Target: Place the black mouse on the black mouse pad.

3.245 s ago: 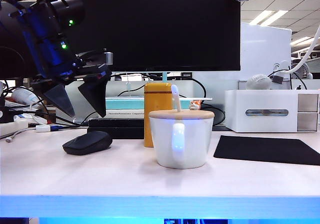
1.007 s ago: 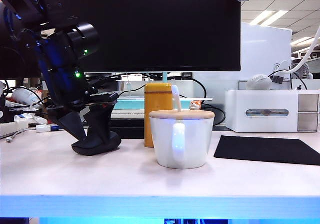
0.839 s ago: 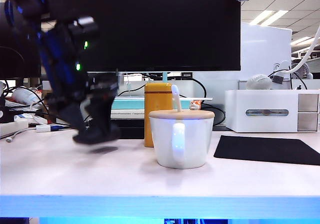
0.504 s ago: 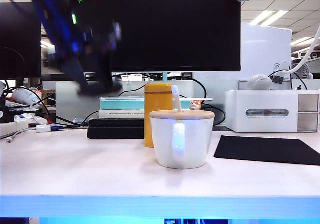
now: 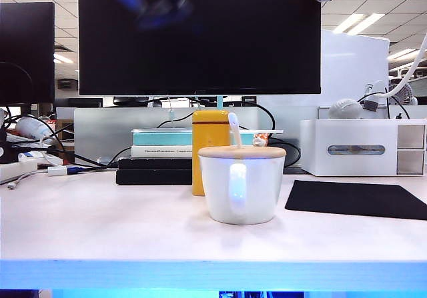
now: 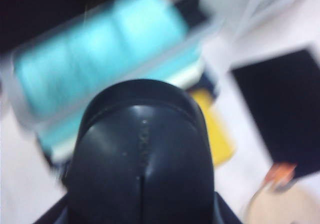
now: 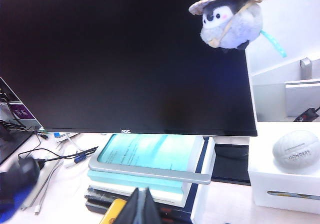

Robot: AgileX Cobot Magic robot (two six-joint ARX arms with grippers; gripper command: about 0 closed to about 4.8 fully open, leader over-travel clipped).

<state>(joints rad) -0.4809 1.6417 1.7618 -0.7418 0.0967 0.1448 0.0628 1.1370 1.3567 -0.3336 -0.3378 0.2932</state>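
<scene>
blurred left tool (image 5: 160, 11) grips black mouse (image 6: 142, 159); right tool (image 7: 141, 206) cropped, closed

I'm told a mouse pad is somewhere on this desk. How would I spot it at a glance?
Start at the big dark monitor and drop to the white mug with the wooden lid in front of it. Just right of the mug, in front of the white drawer box, lies the black mouse pad. It is the only thin, flat black sheet there; nothing rests on it.
</scene>
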